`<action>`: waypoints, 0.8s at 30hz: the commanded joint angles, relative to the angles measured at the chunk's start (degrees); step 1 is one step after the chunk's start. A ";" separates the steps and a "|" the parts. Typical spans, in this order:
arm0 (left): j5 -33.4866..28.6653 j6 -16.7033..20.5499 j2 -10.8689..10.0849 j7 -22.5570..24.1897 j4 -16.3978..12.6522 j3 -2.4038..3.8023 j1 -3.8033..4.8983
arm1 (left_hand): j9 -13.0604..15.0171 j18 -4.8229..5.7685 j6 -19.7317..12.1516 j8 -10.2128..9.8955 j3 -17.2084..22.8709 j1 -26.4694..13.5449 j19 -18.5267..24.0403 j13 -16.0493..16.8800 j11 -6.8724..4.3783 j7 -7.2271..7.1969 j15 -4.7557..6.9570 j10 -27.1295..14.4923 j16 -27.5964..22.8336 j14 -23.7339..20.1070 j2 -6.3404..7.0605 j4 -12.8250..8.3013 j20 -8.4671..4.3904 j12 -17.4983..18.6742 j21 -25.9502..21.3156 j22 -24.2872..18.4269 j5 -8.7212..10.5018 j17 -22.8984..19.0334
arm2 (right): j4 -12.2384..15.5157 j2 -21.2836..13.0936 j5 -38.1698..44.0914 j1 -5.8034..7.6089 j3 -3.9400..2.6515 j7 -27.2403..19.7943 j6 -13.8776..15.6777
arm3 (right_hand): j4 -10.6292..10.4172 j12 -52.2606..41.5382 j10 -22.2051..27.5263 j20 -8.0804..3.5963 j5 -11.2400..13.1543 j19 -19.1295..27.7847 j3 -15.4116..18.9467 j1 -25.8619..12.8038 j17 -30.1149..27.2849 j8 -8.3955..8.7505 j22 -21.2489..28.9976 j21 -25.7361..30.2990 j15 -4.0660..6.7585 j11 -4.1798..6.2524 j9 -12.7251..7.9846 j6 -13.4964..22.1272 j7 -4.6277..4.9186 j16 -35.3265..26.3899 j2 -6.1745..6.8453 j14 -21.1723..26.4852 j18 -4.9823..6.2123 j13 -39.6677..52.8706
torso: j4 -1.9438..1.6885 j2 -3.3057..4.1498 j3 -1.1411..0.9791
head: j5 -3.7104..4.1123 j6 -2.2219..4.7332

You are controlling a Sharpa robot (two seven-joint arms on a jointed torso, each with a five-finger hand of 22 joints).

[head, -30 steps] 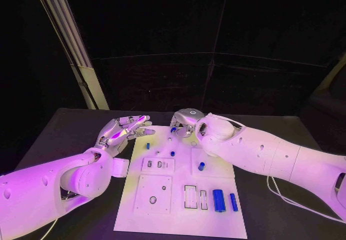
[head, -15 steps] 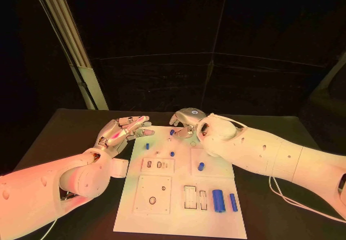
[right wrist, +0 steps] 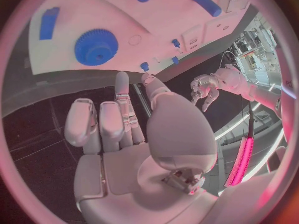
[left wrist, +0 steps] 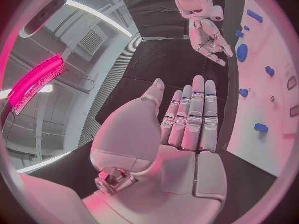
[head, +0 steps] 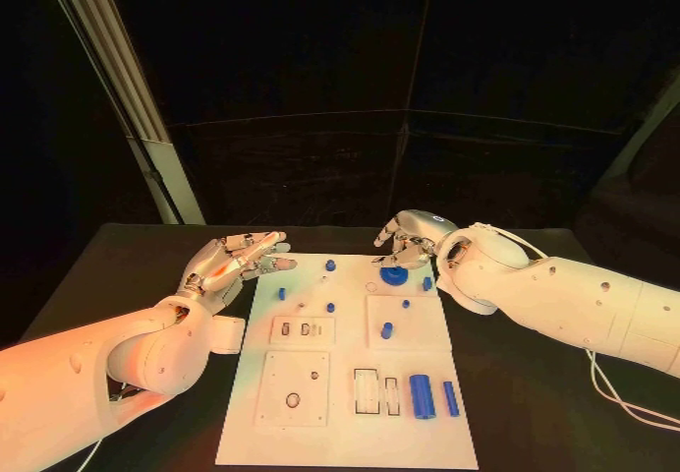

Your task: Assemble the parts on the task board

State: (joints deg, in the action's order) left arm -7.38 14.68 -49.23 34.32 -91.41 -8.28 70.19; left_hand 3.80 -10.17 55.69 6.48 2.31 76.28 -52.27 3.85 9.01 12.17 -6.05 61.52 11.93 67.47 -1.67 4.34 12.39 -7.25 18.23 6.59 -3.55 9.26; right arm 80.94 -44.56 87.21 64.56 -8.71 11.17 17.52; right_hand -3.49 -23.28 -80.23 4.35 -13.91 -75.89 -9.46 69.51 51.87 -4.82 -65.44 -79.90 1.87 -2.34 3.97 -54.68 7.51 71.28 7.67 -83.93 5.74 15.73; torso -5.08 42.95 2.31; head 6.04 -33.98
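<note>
The white task board (head: 347, 433) lies lengthwise in the middle of the table. At its far end a blue gear (head: 390, 280) lies flat, with small blue pegs (head: 330, 265) around it. Two blue cylinders (head: 420, 395) lie near the board's front right corner. My right hand (head: 411, 241) hovers past the far right corner, just beyond the gear, fingers loosely bent and holding nothing. In the right wrist view the gear (right wrist: 96, 46) and a blue block (right wrist: 49, 22) lie beyond my fingertips. My left hand (head: 241, 258) floats at the far left corner, fingers straight and empty.
Recessed slots (head: 375, 390) and plates with holes (head: 295, 388) fill the board's near half. Black table (head: 114, 285) surrounds the board on both sides. A pale post (head: 135, 138) stands behind the table's far left. The left wrist view shows my right hand (left wrist: 209, 35) above the gear (left wrist: 241, 52).
My right hand has drawn back to the right from over the board's far end, and the blue gear now lies uncovered there. The left hand has barely moved. The camera has shifted.
</note>
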 commanded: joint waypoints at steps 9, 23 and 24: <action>0.04 -0.96 0.34 0.28 0.33 0.01 0.08 | -0.03 -0.36 0.01 -0.25 -0.03 -0.03 0.09 -0.08 0.03 0.09 -0.04 -0.38 -0.23 -0.39 -0.44 -0.46 0.31 0.38 -0.27 -0.06 0.00 0.07 | 0.82 -3.70 -7.77 0.05 0.06 4.95 -4.22 | -10.06 -18.89 7.07 0.69 -0.81 -2.44 9.96 7.15 10.27 -1.90 -5.17 -2.65 -0.59 -0.74 0.00 3.53 0.90 6.61 -0.36 -1.78 -1.75 23.70 | 0.69 -0.29 -0.44 | 0.82 0.09; 0.04 -1.08 0.55 0.18 0.52 -0.12 0.05 | -0.03 -0.36 0.01 -0.25 -0.03 -0.03 0.09 -0.08 0.03 0.09 -0.04 -0.38 -0.23 -0.39 -0.44 -0.46 0.31 0.38 -0.27 -0.06 0.00 0.07 | -2.09 -1.16 -6.03 -0.16 0.11 5.66 -7.97 | -11.27 -25.17 6.21 0.90 -2.01 -3.62 10.56 10.27 14.93 -2.37 -7.39 -3.62 -0.81 -0.96 -0.05 4.70 1.14 8.99 -0.63 -2.42 -2.17 31.45 | 0.58 -0.24 -0.19 | 0.86 -0.34; 0.04 -1.10 0.56 0.18 0.51 -0.13 0.05 | -0.03 -0.36 0.01 -0.25 -0.03 -0.03 0.09 -0.08 0.03 0.09 -0.04 -0.38 -0.23 -0.39 -0.44 -0.46 0.31 0.38 -0.27 -0.06 0.00 0.07 | -2.18 -1.07 -5.87 -0.18 0.11 5.67 -8.11 | -11.31 -25.44 6.15 0.92 -2.02 -3.65 10.60 10.37 15.04 -2.39 -7.44 -3.65 -0.83 -0.97 -0.05 4.74 1.15 9.05 -0.63 -2.43 -2.18 31.76 | 0.58 -0.25 -0.19 | 0.85 -0.37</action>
State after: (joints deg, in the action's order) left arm -7.38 14.45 -48.74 34.24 -90.82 -8.44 70.18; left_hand 3.80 -10.17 55.69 6.48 2.31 76.29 -52.27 3.85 9.01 12.17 -6.05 61.52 11.93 67.47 -1.66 4.34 12.39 -7.25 18.24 6.60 -3.55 9.25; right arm 78.81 -45.68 80.35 64.30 -8.58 16.31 11.54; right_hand -14.54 -48.53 -73.70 5.22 -15.67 -79.06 1.12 79.34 66.83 -6.88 -72.84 -83.21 1.42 -3.19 3.98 -50.41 8.63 80.16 7.19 -83.94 3.96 47.27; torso -4.59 42.74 2.07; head 6.92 -34.25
